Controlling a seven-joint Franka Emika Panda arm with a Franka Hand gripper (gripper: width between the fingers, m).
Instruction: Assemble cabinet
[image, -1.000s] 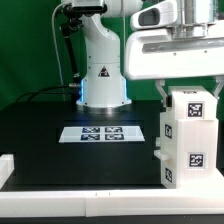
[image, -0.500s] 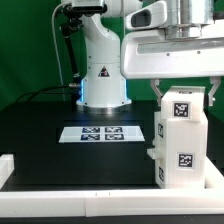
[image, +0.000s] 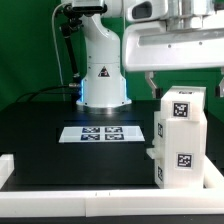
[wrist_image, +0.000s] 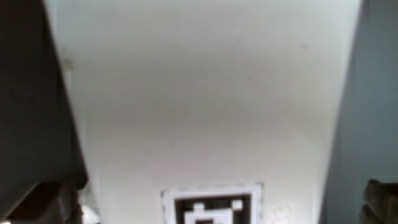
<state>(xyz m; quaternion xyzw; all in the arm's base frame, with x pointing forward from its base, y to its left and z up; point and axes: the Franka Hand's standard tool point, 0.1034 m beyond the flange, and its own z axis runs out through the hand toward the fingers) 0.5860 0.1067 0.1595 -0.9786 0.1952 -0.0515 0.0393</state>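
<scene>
Your hand (image: 181, 82) hangs just above the cabinet (image: 181, 140), its fingers (image: 151, 84) spread past the top's sides, touching nothing. The cabinet stands upright on the black counter (image: 60, 155) at the exterior view's right, near the white rim (image: 90, 205). The wrist view shows only a blurred white face and part of a tag. Open counter lies around the marker board (image: 101, 133).

Cabinet (image: 180, 138) shifted from 3 o'clock edge toward 9 o'clock since first frame, then settled; same spot over last half second. Gripper (image: 180, 82) has hardly moved, fingers (image: 150, 82) now above cabinet top.
</scene>
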